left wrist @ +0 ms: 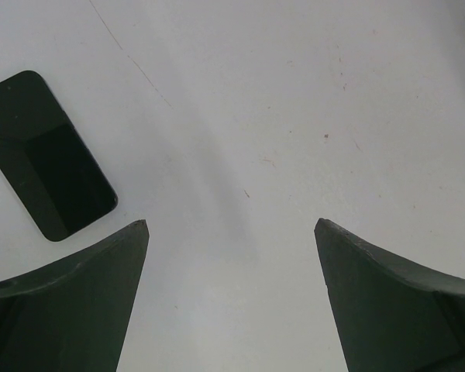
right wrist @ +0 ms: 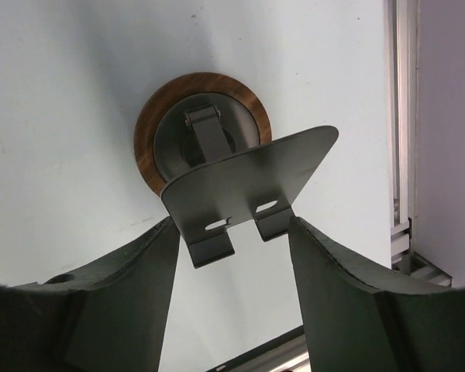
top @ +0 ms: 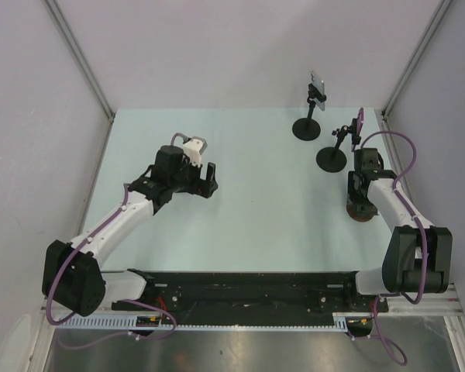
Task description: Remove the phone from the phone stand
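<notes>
A black phone (left wrist: 48, 155) lies flat on the pale table, up and to the left of my left gripper (left wrist: 231, 226). That gripper is open and empty, with bare table between its jaws. In the top view it (top: 211, 180) hovers over the left-middle of the table. The phone stand (right wrist: 244, 182) is a grey metal plate with two hooks on a round wooden base (right wrist: 151, 128), and it holds nothing. My right gripper (right wrist: 232, 225) has its jaws against both sides of the plate's lower part. In the top view it (top: 362, 200) sits over the stand base (top: 362, 213) at the right.
Two black round-base tripod stands (top: 308, 128) (top: 332, 159) carrying small devices stand at the back right, close to my right arm. A metal rail (right wrist: 403, 116) runs along the table's right edge. Grey walls enclose the table on three sides.
</notes>
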